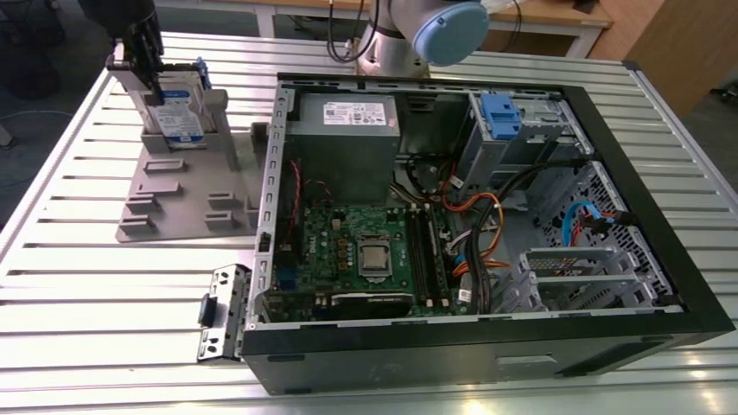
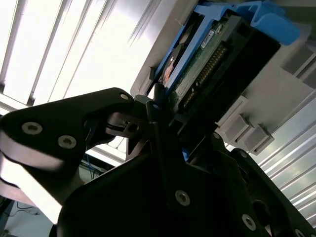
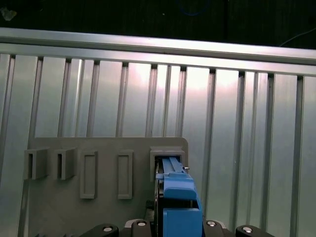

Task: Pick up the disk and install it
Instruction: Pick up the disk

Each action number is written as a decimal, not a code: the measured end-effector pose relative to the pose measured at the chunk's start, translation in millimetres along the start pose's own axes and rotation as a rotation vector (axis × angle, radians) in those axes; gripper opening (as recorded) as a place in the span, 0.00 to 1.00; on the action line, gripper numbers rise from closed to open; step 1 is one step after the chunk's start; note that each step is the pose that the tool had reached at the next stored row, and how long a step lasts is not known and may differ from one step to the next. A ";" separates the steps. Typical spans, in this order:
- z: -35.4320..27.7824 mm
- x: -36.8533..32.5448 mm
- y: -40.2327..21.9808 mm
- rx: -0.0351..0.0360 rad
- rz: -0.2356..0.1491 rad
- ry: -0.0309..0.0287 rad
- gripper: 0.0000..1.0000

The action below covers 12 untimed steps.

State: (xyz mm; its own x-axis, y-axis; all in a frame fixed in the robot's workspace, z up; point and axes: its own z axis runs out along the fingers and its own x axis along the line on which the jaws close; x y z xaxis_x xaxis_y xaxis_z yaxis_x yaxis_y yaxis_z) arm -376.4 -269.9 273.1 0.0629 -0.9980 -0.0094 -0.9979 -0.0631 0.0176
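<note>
Far over on the exterior view's left, the claw hangs above a grey slotted stand, its black fingers closed tight on the top end of the disk. The disk stands upright under the claw with its labelled face showing and its lower end down in one of the stand's slots. Whether it rests on the slot floor cannot be told. It is the one thing in the stand. Well apart from the claw, toward that view's right, an open computer case lies on its side on the slatted metal table. Inside it sit a grey power supply box, a green circuit board, loose cables and a blue bracket in the drive cage. The arm above the claw is cut off by the frame edge.

In the second wrist view the claw's dark body crowds the foreground, and one finger presses on the disk's edge. Here the disk's green underside and connector row show, framed by a blue rail, where the exterior view gives the labelled face. The other finger is hidden behind the disk.

In the first wrist view, looking down past the claw, the blue rail runs from between the claw's two halves into the stand's end slot. Four more slots lie beside it. The disk is seen edge-on, so its flat faces cannot be made out.
</note>
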 end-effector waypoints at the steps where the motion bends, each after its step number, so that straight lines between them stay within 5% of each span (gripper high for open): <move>1: 0.1 0.0 0.0 0.0000 0.000 0.0000 0.36; 12: 0.7 0.0 0.0 0.0000 0.000 0.0000 0.36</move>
State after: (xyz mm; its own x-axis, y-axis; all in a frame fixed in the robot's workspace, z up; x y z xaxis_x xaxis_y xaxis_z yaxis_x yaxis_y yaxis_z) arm -376.4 -269.9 272.4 0.0630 -0.9980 -0.0093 -0.9978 -0.0631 0.0177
